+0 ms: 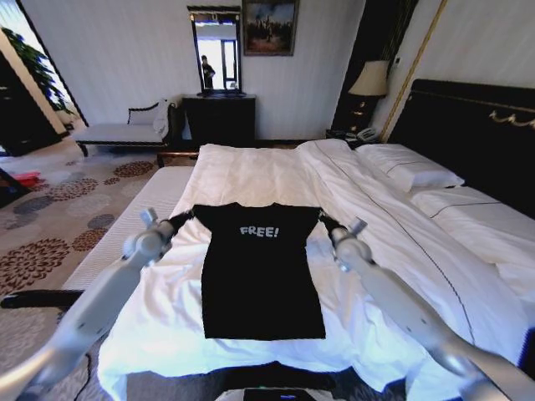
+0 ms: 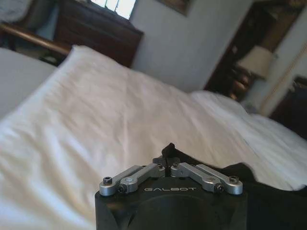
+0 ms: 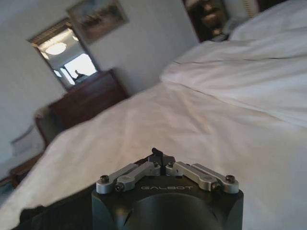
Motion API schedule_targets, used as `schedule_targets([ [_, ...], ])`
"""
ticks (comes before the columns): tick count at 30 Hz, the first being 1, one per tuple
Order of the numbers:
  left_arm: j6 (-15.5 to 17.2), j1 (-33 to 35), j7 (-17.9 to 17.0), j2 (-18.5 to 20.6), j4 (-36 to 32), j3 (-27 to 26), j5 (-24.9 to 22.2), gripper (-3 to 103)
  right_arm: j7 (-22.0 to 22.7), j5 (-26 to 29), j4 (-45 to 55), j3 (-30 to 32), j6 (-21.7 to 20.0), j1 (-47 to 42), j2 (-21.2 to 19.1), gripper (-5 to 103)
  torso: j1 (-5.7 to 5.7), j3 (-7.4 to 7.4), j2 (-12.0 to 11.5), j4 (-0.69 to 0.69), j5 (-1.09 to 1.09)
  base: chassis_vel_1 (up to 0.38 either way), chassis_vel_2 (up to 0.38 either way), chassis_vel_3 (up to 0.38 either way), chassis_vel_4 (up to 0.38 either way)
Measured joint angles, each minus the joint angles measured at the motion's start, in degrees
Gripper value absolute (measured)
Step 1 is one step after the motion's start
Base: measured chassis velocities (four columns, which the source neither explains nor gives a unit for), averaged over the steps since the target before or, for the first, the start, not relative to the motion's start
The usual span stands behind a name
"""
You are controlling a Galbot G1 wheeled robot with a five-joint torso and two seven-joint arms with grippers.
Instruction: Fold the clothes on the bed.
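Black cotton T-shirt (image 1: 261, 271) is held up by its top edge over the white duvet (image 1: 251, 180) of the bed (image 1: 468, 251), chest side up, with white "FREE!" lettering (image 1: 259, 231) readable near the collar. The body of the shirt appears spread out at full width, running toward the near edge of the bed; the shoulders sit at the far end.

Left tool (image 1: 183, 219) holds the left shoulder corner of the shirt. In the left wrist view the left tool (image 2: 166, 155) has its fingers drawn together over a peak of black fabric (image 2: 235, 168), pinching the shirt.

Right tool (image 1: 326, 221) holds the right shoulder corner. In the right wrist view the right tool (image 3: 158, 155) has its fingers likewise drawn together, with black fabric (image 3: 43, 215) visible beside the tool body; it pinches the shirt corner.

White pillows (image 1: 410, 171) lie at the right side against the dark headboard (image 1: 468, 125). A dark dresser (image 1: 219, 117) stands against the far wall.
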Motion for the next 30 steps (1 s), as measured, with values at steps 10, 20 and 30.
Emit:
schedule_targets([
  [10,-0.3,15.3,-2.0,8.8,-11.5,-2.2,0.5,0,4.6,0.1,9.4,8.7,-3.3,-16.3,-3.0,0,0.01,0.02,0.0,0.10,0.00,0.000,0.000,0.000,0.000],
  [20,0.2,33.9,-3.4,14.5,-21.0,-11.3,3.1,0,6.0,-3.6,16.8,11.7,-3.5,-28.9,-1.7,0,0.02,0.01,0.0,0.10,0.01,0.000,0.000,0.000,0.000],
  [30,0.5,42.3,-3.4,13.7,-22.4,-13.1,9.6,0,6.2,-5.9,16.3,12.0,-3.5,-32.6,0.5,0,0.03,0.02,0.0,0.09,0.01,0.000,0.000,0.000,0.000],
])
